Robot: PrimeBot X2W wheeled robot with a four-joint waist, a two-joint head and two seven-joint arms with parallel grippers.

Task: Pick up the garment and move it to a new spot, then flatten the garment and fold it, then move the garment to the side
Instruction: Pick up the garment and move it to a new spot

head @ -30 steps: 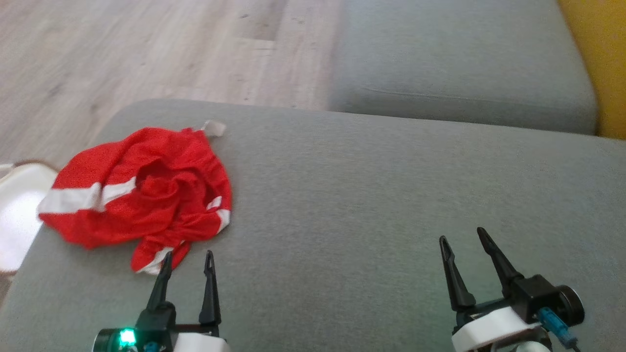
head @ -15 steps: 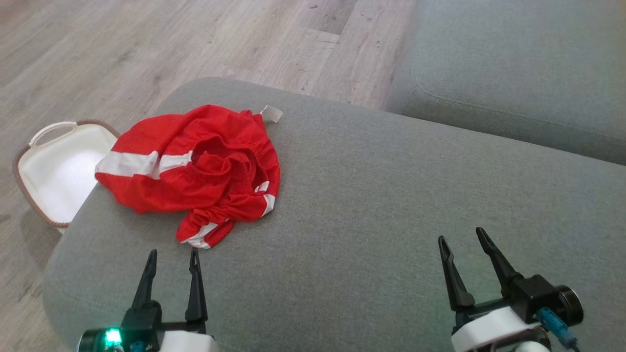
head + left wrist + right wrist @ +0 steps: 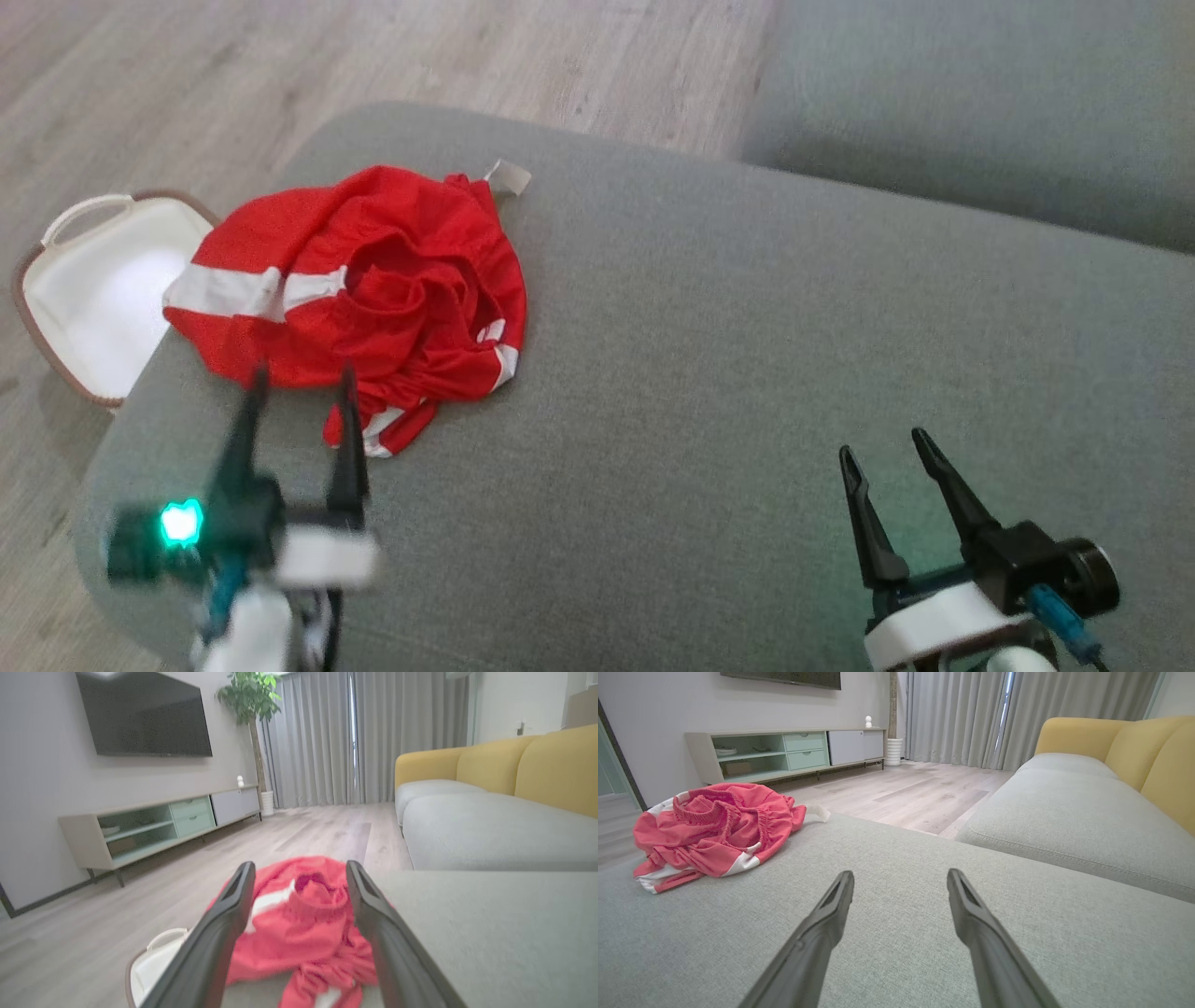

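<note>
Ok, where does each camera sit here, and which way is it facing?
Head view: on the head, looking down at the garment on the grey cushion; left fingers and right fingers rise from below.
Left wrist view: on the left wrist, looking along its open fingers at the garment, television beyond.
Right wrist view: on the right wrist, looking across the cushion; its fingers show.
Shared: both wrist views hold the garment and curtains.

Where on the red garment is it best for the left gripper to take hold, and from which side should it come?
Probably the bunched ridge of folds at the middle of the garment, since it stands up from the cushion, while the edges lie flat. The open left gripper points at it from the near side, so come from there.
</note>
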